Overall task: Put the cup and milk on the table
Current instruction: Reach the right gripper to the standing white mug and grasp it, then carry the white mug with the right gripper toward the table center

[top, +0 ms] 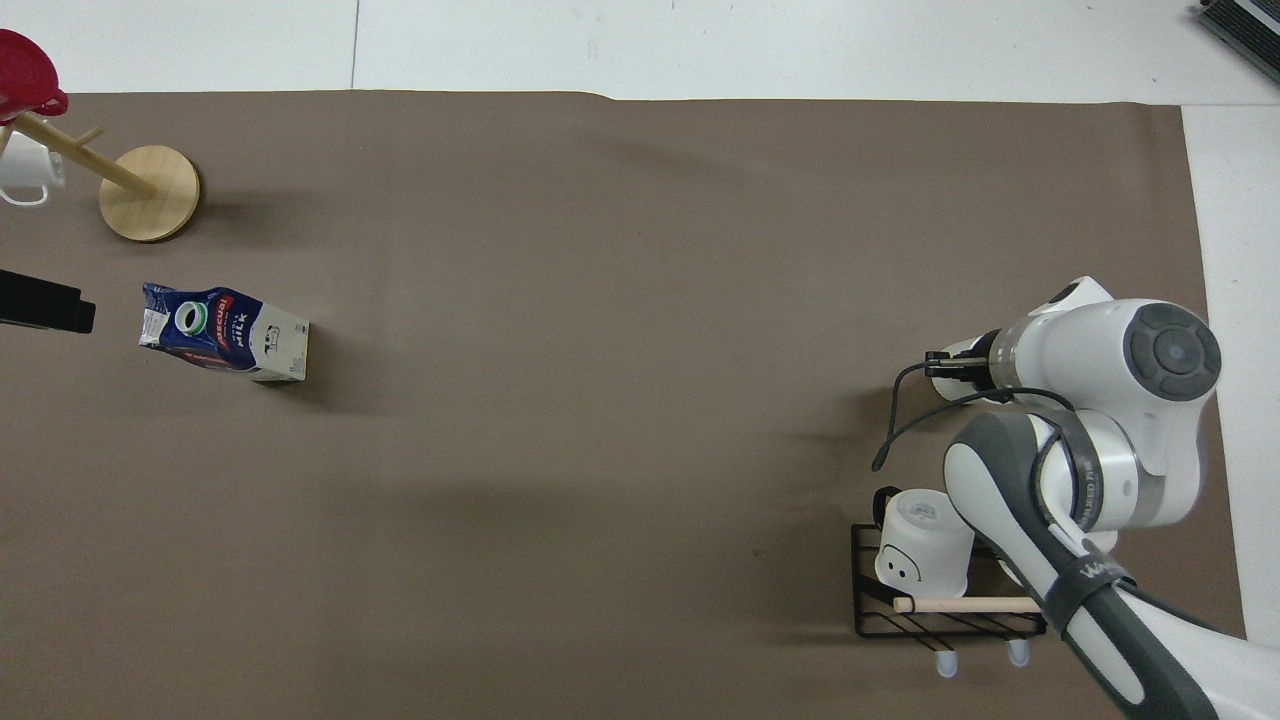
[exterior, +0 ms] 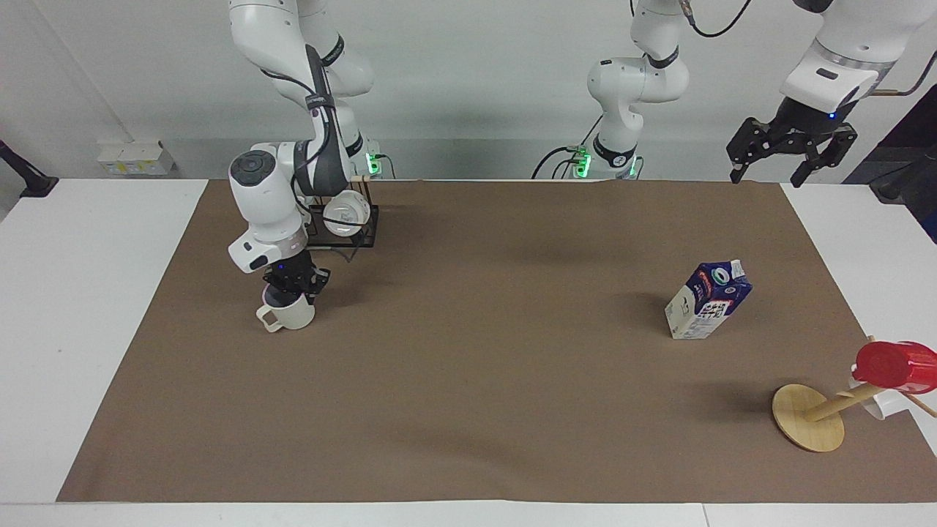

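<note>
Right end effector nearly closed, fingertips slightly apart, at the cream-white cup, right at its rim, contact not discernible. Cup upright on the brown mat of the tabletop, at nine o'clock in the facing view, toward the right arm's end; squarish handle turned to about eight o'clock there; bluish-grey inside partly showing under the fingers. Black wire rack at one o'clock from the cup in that view, nearer the robots, with a white mug in it. Left end effector spread wide and empty, waiting high over the tabletop's edge at the left arm's end. Milk carton standing free on the mat at three o'clock in the facing view, well apart from the cup. Wooden mug tree at four o'clock from the carton, carrying a red cup.
</note>
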Tool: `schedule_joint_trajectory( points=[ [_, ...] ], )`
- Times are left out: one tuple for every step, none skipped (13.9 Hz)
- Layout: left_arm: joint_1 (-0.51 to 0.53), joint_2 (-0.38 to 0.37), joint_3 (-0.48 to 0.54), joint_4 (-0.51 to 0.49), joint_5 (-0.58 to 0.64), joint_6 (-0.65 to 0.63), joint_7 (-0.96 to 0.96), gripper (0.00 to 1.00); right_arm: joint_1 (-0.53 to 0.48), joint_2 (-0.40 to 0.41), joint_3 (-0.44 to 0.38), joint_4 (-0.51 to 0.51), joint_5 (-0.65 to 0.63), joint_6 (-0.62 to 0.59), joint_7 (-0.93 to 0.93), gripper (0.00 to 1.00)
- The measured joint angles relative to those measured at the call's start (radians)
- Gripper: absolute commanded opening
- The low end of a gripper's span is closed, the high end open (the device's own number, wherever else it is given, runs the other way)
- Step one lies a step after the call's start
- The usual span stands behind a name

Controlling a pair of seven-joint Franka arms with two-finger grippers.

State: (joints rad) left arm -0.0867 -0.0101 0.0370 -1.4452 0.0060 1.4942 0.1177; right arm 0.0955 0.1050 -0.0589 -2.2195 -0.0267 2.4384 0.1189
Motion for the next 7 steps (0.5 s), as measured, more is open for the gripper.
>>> schedule_joint_trajectory(
  points=[
    [0.0, 0.0, 0.0, 0.0, 0.0, 0.0, 0.0, 1.0, 0.001, 0.001, 0.0, 0.007, 0.0, 0.0, 0.005, 0.0],
    [0.0, 0.0, 0.0, 0.0, 0.0, -0.001, 0.0, 1.0, 0.003, 0.001, 0.001, 0.018, 0.0, -0.005, 0.014, 0.0],
    [0.0, 0.0, 0.0, 0.0, 0.0, -0.001, 0.0, 1.0, 0.005, 0.001, 0.003, 0.036, 0.0, -0.025, 0.024, 0.0],
    [0.0, 0.0, 0.0, 0.0, 0.0, -0.001, 0.0, 1.0, 0.009, 0.0, 0.005, 0.062, 0.0, -0.06, 0.031, 0.0],
    [0.0, 0.0, 0.0, 0.0, 0.0, -0.001, 0.0, 1.0, 0.019, -0.001, 0.005, 0.097, 0.001, -0.106, 0.039, 0.0],
    [0.0, 0.0, 0.0, 0.0, 0.0, -0.001, 0.0, 1.0, 0.034, -0.004, 0.006, 0.137, 0.001, -0.16, 0.058, 0.0],
    [0.0, 0.0, -0.001, 0.0, 0.0, -0.001, 0.0, 1.0, 0.054, -0.007, 0.006, 0.183, 0.001, -0.216, 0.082, 0.0]
  ],
)
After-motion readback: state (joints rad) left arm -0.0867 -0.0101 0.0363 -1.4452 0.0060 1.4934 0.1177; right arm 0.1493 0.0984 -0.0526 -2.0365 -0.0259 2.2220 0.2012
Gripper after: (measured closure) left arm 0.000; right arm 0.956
